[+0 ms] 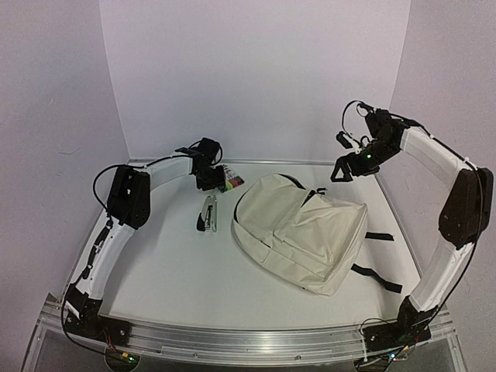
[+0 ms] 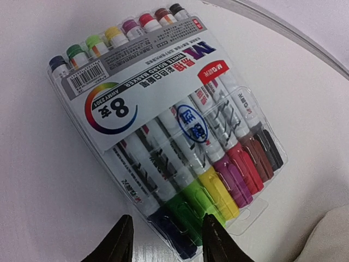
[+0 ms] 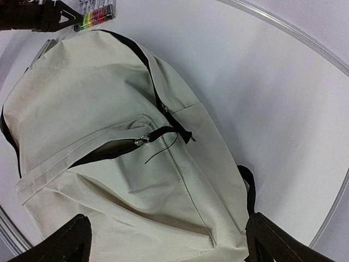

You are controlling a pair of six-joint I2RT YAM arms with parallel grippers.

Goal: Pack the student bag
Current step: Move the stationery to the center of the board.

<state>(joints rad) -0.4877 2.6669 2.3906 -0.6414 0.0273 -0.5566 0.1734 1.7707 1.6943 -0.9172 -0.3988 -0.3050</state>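
Note:
The cream student bag (image 1: 301, 231) lies flat in the middle of the table, black straps trailing to the right. Its front pocket zipper (image 3: 143, 139) is partly open in the right wrist view, where the bag (image 3: 109, 180) fills the frame. A clear pack of coloured markers (image 2: 169, 125) lies at the back left, also in the top view (image 1: 232, 179). My left gripper (image 2: 166, 240) is open just above the pack's near end, straddling the blue and green caps. My right gripper (image 1: 350, 164) is open and empty, raised above the bag's far right corner.
A small white and black object (image 1: 207, 213) lies on the table between the left arm and the bag. A raised rim (image 1: 256, 162) runs round the table's back edge. Walls close in at the back and sides.

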